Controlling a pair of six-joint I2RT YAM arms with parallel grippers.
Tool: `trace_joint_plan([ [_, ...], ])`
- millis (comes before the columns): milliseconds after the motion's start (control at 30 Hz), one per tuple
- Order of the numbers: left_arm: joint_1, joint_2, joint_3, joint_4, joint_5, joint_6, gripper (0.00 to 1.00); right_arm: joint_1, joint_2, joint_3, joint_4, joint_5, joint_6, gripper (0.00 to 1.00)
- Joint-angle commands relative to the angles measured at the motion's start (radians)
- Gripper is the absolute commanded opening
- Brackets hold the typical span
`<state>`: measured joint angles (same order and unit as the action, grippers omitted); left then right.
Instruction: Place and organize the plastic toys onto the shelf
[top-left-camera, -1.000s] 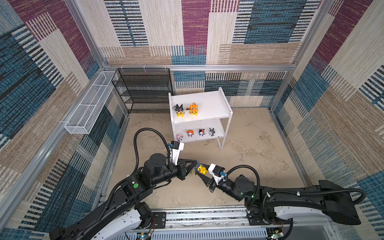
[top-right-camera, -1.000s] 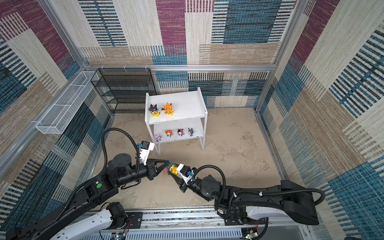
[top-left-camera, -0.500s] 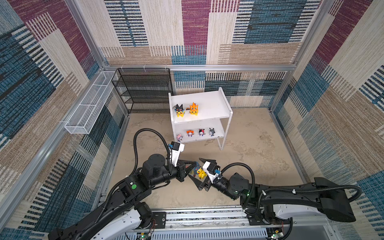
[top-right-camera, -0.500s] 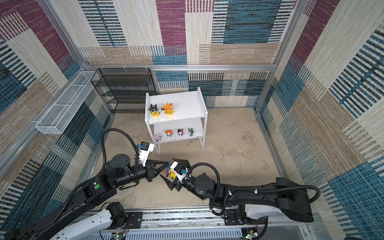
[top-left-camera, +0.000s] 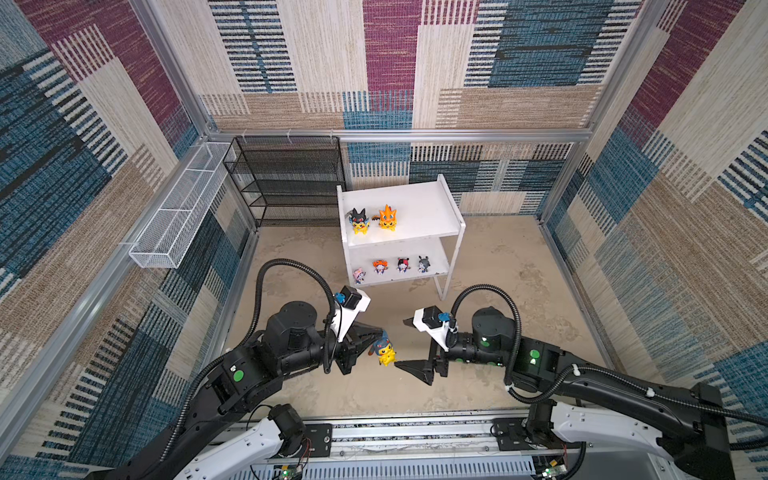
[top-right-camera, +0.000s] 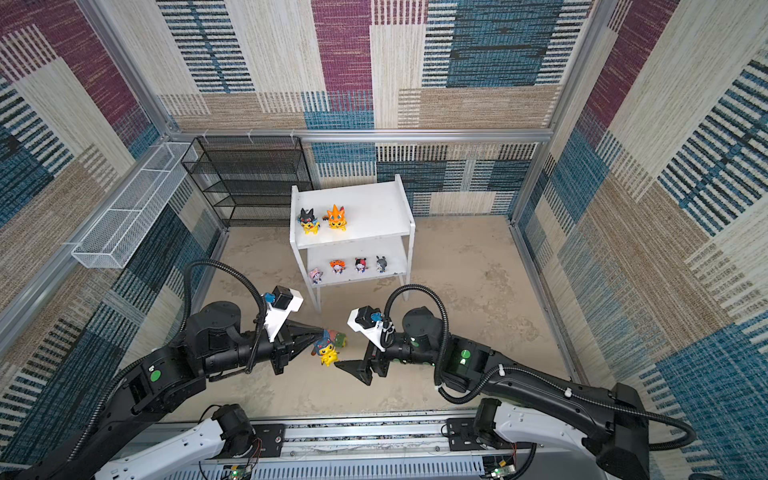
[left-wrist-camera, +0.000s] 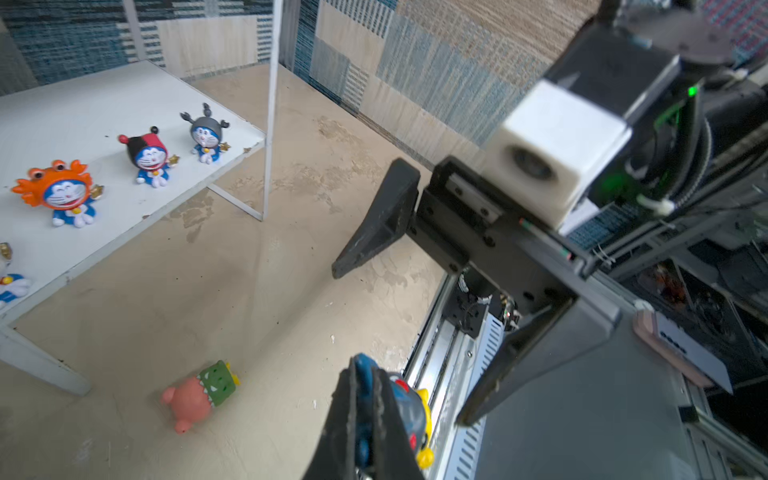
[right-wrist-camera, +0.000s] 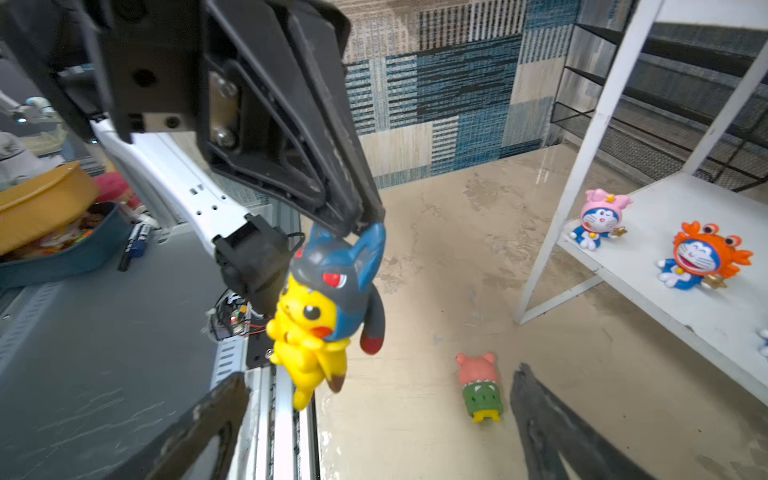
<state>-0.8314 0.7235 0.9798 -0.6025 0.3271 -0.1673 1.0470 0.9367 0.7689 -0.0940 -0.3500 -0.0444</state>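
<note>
A yellow toy with a blue hood (top-left-camera: 384, 351) (top-right-camera: 326, 351) (right-wrist-camera: 320, 307) hangs above the floor. My left gripper (top-left-camera: 376, 334) (left-wrist-camera: 362, 374) is shut on one of its blue ears. My right gripper (top-left-camera: 405, 344) (right-wrist-camera: 378, 380) stands open just to its right, touching nothing. A pink-and-green toy (left-wrist-camera: 199, 395) (right-wrist-camera: 480, 386) (top-right-camera: 340, 338) lies on its side on the floor below. The white shelf (top-left-camera: 419, 208) (top-right-camera: 374, 203) carries a black-hooded toy (top-left-camera: 359, 220) and an orange-hooded toy (top-left-camera: 387, 218) on top. Several tiny toys (top-left-camera: 390, 266) stand in a row on its lower board.
A black mesh rack (top-left-camera: 291, 183) stands against the back wall left of the shelf. A white wire basket (top-left-camera: 178, 208) hangs on the left wall. The metal base rail (top-left-camera: 415, 432) runs along the front edge, right under the hanging toy in the wrist views.
My right gripper has opened, let go of the blue-hooded toy and turned beside it. The left gripper keeps the toy, turning and drawing back a little to the left.
</note>
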Motion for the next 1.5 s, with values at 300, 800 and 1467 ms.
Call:
trace_joint_plan([
  [300,0.001,0.02,0.001,-0.024,0.335,0.237,0.0,-0.067,0.134,0.137,-0.141,-0.42,-0.104,0.94],
  [800,0.0,-0.05,-0.039,0.012,0.189,0.305,0.0,-0.071,0.33,0.247,-0.092,-0.568,-0.052,0.69],
  [1467,0.001,-0.088,-0.069,0.046,0.071,0.301,0.0,-0.071,0.397,0.285,-0.092,-0.597,-0.041,0.63],
])
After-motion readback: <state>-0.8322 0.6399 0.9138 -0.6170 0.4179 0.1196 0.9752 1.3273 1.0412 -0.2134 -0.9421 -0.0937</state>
